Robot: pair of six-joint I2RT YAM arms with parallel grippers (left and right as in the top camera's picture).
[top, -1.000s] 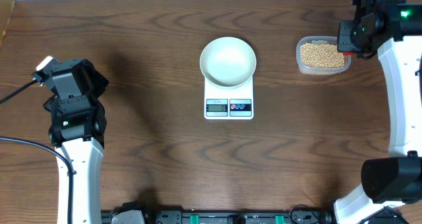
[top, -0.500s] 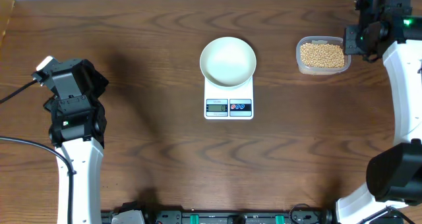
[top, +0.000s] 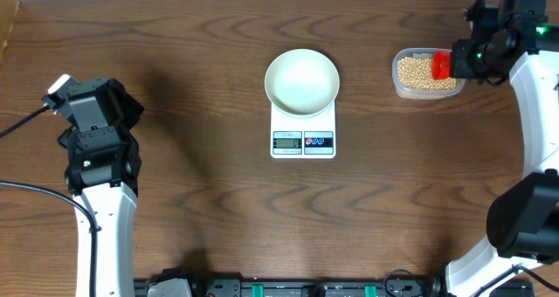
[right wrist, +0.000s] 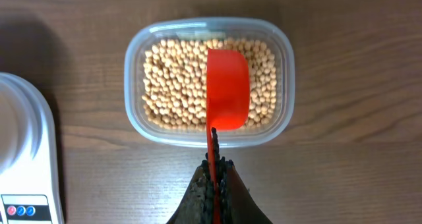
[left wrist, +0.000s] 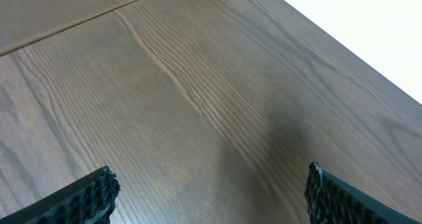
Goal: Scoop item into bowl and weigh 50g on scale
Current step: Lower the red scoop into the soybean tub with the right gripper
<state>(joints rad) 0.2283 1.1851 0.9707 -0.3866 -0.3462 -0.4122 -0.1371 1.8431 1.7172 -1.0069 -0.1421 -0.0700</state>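
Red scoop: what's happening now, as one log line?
right gripper: shut on red scoop | red scoop: over beans in tub | bowl: empty, on scale | left gripper: open, empty

White bowl (top: 301,81) sits on scale (top: 303,141); red scoop (top: 440,65) over beans (top: 416,73).

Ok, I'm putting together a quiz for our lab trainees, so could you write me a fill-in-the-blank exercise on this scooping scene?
1. The right hand is shut on the handle of a ____ scoop.
2. In the overhead view, the clear tub of beans lies to the ____ of the scale.
3. The white bowl stands on the scale and is ____.
4. The left hand, over the wooden table, is ____.
Missing words: red; right; empty; open.
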